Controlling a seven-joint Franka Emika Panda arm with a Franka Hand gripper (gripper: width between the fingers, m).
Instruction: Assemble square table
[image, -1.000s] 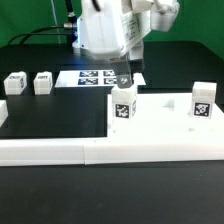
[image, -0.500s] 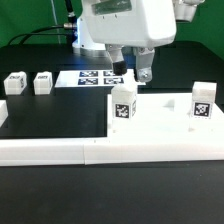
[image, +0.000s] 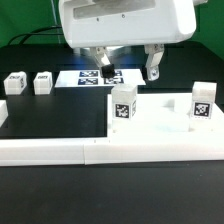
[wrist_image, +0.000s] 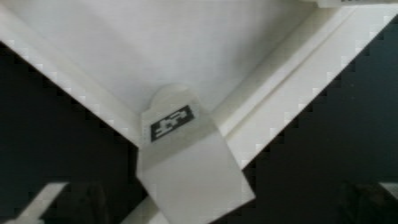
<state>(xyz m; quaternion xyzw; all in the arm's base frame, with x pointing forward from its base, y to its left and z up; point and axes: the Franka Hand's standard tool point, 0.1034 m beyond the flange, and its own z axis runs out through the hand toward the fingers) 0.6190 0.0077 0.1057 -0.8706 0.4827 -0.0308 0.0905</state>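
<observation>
The square table's white slab (image: 160, 125) lies flat on the black table. Two tagged leg posts stand upright on it, one at its near corner toward the exterior view's left (image: 124, 104) and one at the exterior view's right (image: 201, 100). Two more leg posts (image: 15, 83) (image: 42, 82) lie loose on the black surface at the left. My gripper (image: 128, 68) hangs open above and just behind the left standing post, touching nothing. In the wrist view that post (wrist_image: 175, 125) stands below me against the slab (wrist_image: 160, 45).
The marker board (image: 82, 77) lies flat behind the slab, partly hidden by my fingers. A long low white border wall (image: 100, 152) runs along the front of the scene. Cables trail at the back left.
My gripper has turned almost in place above the left standing post, staying open. The hand now fills the top of the exterior view. The posts and slab have not moved.
</observation>
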